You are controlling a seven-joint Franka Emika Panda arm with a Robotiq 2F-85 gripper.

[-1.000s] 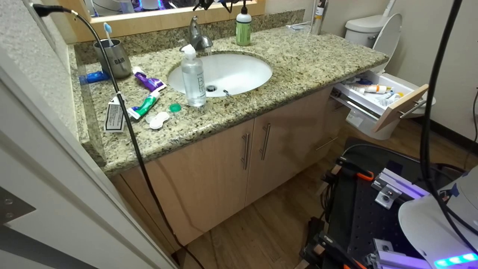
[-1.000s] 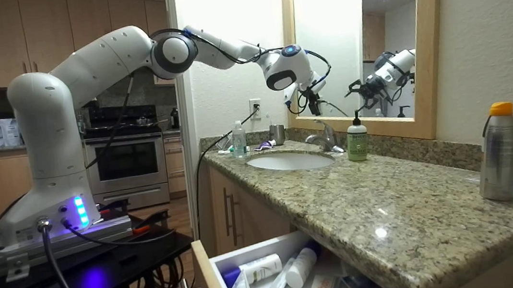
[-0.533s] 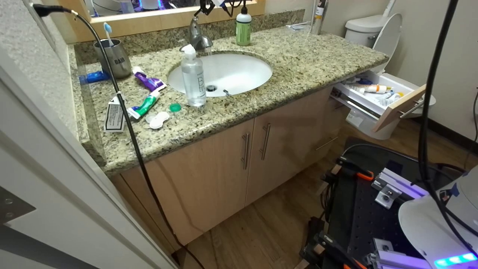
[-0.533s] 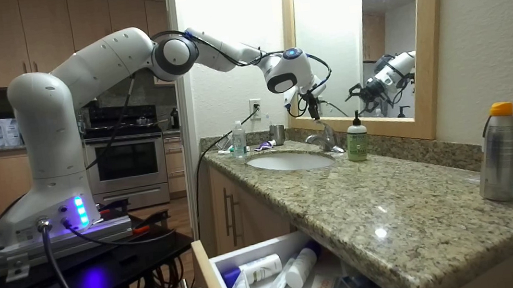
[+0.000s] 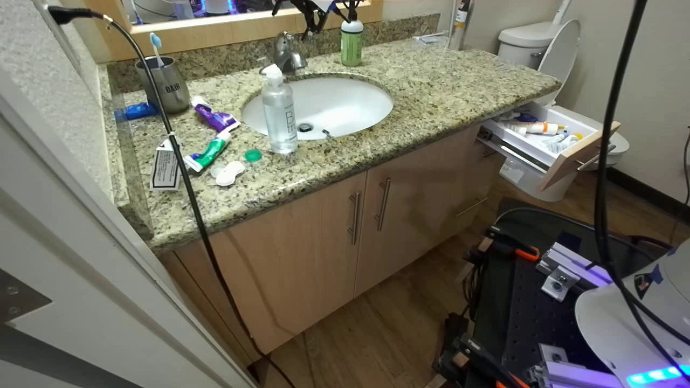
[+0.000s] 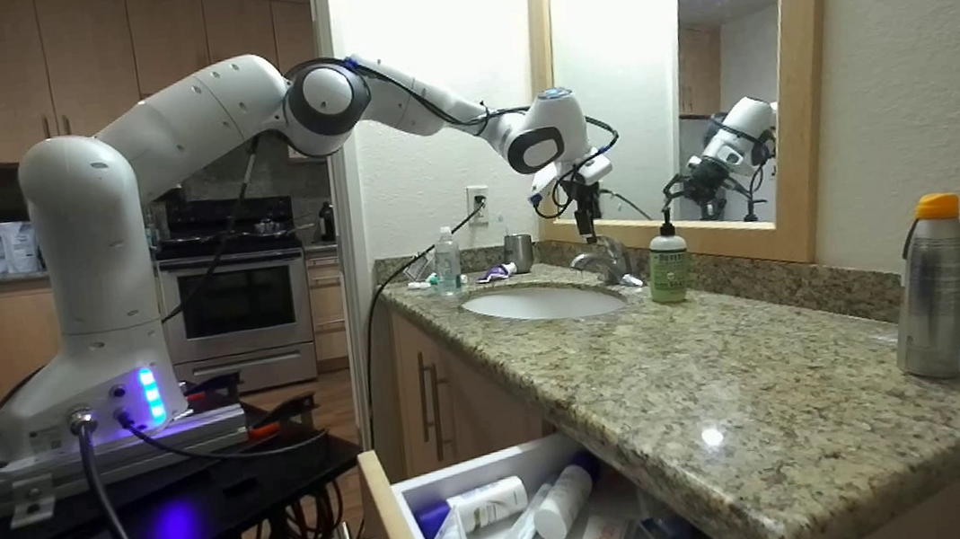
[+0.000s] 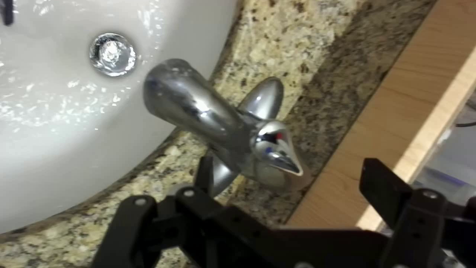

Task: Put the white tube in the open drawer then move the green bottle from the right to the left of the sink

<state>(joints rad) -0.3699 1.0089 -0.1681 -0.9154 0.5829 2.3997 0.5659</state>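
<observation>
My gripper (image 7: 288, 169) is open and empty, pointing down above the chrome faucet (image 7: 193, 104). It also shows in both exterior views (image 5: 312, 20) (image 6: 588, 219). The green bottle (image 5: 351, 47) (image 6: 669, 270) stands upright on the counter beside the faucet, close to the gripper; it is out of the wrist view. The sink (image 5: 358, 108) (image 6: 538, 303) lies in front of the faucet, and its basin (image 7: 55, 156) shows in the wrist view. The open drawer (image 5: 582, 153) (image 6: 389, 515) holds several toiletries. A slim white tube (image 6: 523, 527) lies among them; its marking is too small to tell.
A clear bottle (image 5: 280, 116), purple tube (image 5: 214, 116), teal tube (image 5: 210, 152) and metal cup (image 5: 171, 89) stand or lie on the sink's far side from the drawer. The mirror frame (image 7: 375, 149) is close behind the faucet. A silver bottle (image 6: 935, 299) stands at the counter's other end.
My gripper has come down toward the faucet and turned a little, and it shows lower in both exterior views. The bottle, drawer and other things have not moved.
</observation>
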